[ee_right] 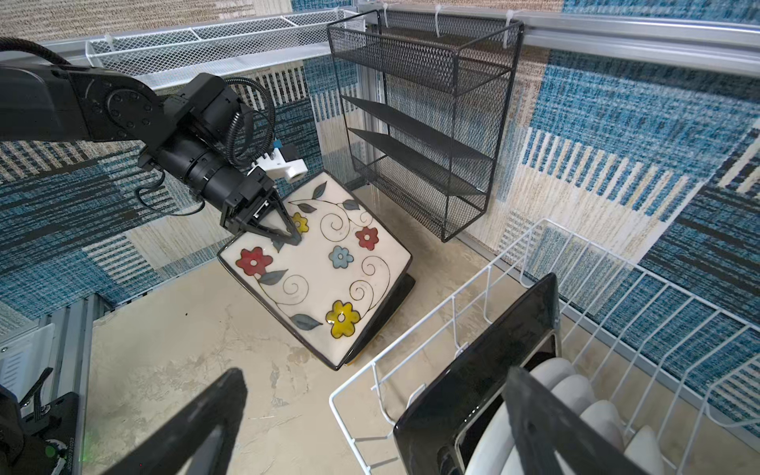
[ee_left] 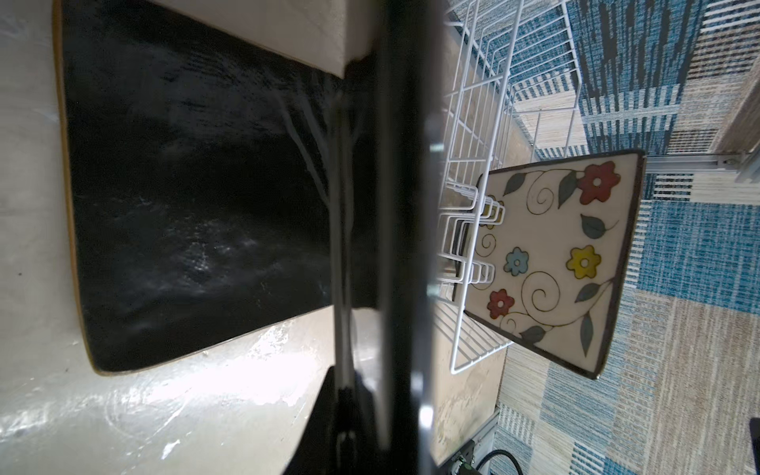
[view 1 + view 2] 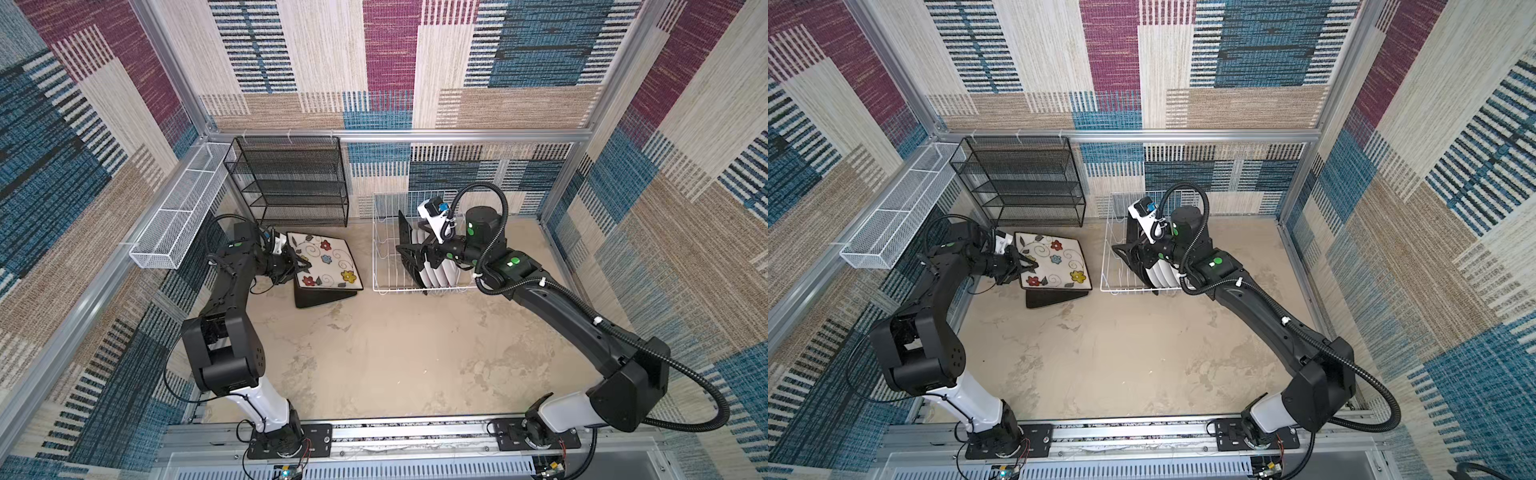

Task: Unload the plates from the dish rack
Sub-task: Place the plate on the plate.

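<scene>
Right wrist view: I see my right pincer (image 1: 372, 376) spread apart, straddling a black-backed square plate (image 1: 485, 382) upright in the dish rack (image 1: 489, 267), with round plates (image 1: 575, 395) just behind it. Farther off, the left pincer (image 1: 288, 234) is clamped on a floral square plate (image 1: 329, 279), tilted over a second square plate (image 1: 397, 298) lying face-down on the surface (image 1: 205, 329). A black mesh shelf (image 1: 419, 123) stands beyond.

The tabletop (image 3: 395, 357) is a beige, mottled, stone-look surface. Toward its back right, the white wire dish rack (image 3: 386, 262) stands directly on it. To the rack's left, apart from it, a square plate (image 3: 322, 300) lies flat, black back up. A black mesh shelf unit (image 3: 291, 187) stands at the back edge; its footing is unclear.
</scene>
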Controlling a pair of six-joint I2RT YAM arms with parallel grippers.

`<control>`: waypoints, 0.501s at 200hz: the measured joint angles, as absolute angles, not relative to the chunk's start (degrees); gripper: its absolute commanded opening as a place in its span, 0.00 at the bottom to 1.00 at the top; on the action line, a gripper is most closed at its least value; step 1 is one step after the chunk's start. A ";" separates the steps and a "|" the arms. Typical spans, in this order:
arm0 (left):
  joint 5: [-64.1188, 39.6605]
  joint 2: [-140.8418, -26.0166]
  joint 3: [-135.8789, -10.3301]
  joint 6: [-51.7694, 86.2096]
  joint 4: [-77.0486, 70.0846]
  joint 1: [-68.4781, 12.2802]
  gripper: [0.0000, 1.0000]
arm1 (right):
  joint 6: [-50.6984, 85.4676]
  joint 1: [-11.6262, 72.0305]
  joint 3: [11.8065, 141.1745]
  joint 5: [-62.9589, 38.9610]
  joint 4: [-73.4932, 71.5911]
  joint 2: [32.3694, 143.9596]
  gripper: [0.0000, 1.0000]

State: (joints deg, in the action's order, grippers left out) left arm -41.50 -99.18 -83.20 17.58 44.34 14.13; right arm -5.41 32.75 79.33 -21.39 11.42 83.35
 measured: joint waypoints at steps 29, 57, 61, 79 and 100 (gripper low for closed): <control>-41.41 -102.48 -83.46 16.80 43.72 14.79 0.00 | -5.41 32.77 78.81 -21.37 11.40 83.09 1.00; -41.17 -104.84 -83.24 15.97 43.33 15.51 0.00 | -5.41 32.75 78.63 -20.97 11.40 82.85 1.00; -41.17 -105.06 -83.09 15.81 43.07 15.62 0.00 | -5.41 32.75 78.63 -20.97 11.40 82.83 1.00; -41.56 -105.93 -82.50 14.52 42.30 16.16 0.00 | -5.41 32.75 78.56 -20.97 11.40 82.76 1.00; -42.33 -107.24 -82.50 12.47 41.98 16.84 0.00 | -5.41 32.75 78.39 -21.02 11.25 82.63 1.00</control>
State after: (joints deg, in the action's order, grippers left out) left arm -42.33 -107.24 -82.50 12.47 41.98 16.84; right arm -5.41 32.75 78.39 -21.02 11.25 82.63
